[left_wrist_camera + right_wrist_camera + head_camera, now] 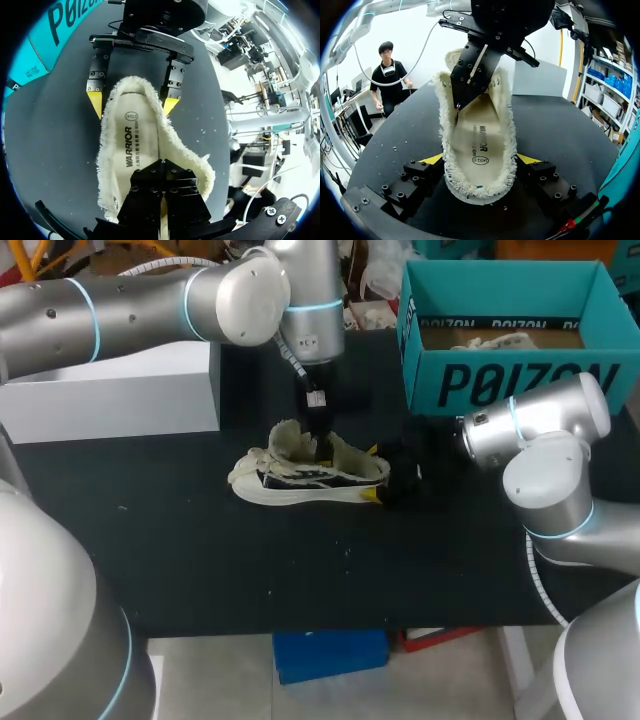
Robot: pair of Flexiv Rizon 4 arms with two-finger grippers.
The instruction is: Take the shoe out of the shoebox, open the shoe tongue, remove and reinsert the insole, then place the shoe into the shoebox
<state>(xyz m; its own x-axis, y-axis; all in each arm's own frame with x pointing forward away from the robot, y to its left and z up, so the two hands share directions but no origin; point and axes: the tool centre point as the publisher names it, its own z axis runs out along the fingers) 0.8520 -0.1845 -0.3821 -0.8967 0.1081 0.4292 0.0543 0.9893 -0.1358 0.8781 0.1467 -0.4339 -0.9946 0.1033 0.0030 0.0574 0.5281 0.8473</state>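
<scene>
While your right tool (pixel 480 159) clasps the heel of the shoe (pixel 310 472), ease the insole (pixel 132 145) out.
The shoe sits at the centre of the table (pixel 200 560), with the shoebox (pixel 500 385) at one o'clock; your left tool (pixel 457 102), clenched inside the collar, should pull up slowly.

Shoe (pixel 310 475): cream upper, cloth-like and matt. Its black side panels look smoother, and the collar is lined with shaggy fleece.
Insole (pixel 480 135), lying inside the shoe: flat face smooth, matt, cream. The shoe's rim is a rough, tufted pile.
Table (pixel 200 560) under the shoe: matt black, fine-grained, flecked with pale lint.
Shoebox (pixel 520 380) behind the shoe: teal cardboard, matt and flat.
Left gripper (pixel 460 100) above the shoe, right gripper (pixel 480 159) at its heel: fingers hard, matt black, with sunken screw heads. The right one has smooth yellow plastic-looking tips.
Arm shells (pixel 150 300): smooth satin silver with glossy pale-blue rings.
</scene>
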